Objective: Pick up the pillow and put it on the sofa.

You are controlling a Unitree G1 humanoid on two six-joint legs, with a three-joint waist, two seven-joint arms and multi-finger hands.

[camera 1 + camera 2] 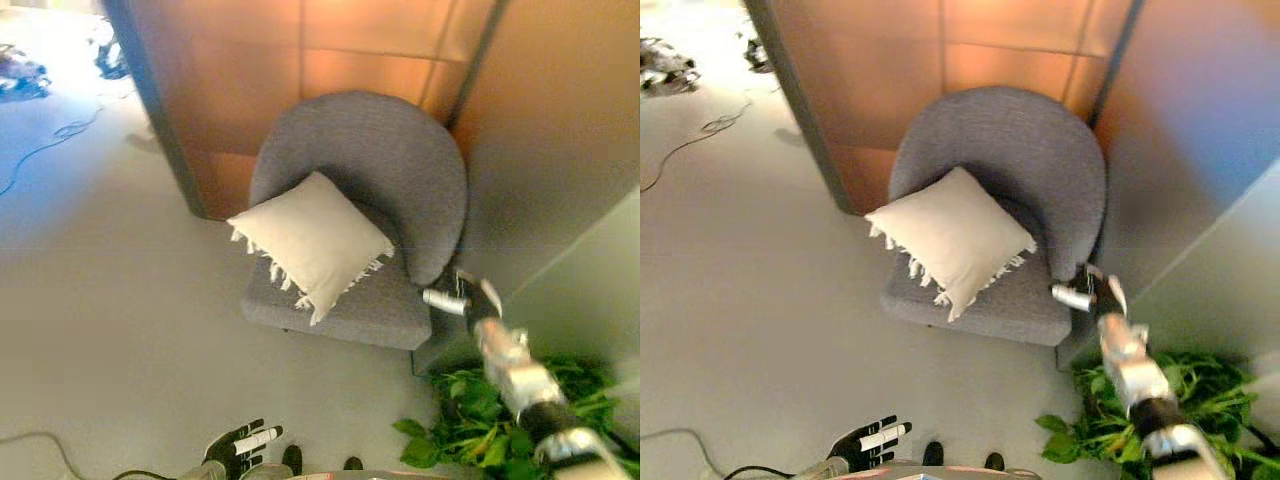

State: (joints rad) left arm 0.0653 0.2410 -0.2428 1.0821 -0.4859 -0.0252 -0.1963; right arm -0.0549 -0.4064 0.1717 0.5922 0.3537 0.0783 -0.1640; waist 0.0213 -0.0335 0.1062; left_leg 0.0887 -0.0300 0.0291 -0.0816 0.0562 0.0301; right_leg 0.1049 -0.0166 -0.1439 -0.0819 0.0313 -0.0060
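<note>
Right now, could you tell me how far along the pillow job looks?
Done: the pillow rests on the grey sofa seat, free of both hands. In hand: nothing; the right robot hand hangs open beside the sofa's edge, the left robot hand open and low. Left: seemingly nothing.

Both views look down from the robot's head, steeply toward the floor [120, 330] ahead, and sit only slightly apart side by side. Each faces the grey armchair [385, 160] against the orange wall panels [940, 60], seen from some way off, so that the whole seat fits in the middle. They share nearly everything: the chair, the cream pillow [950, 238] on it, the green plant [480, 420] at lower right (the right eye view shows a little more of its far side).
</note>
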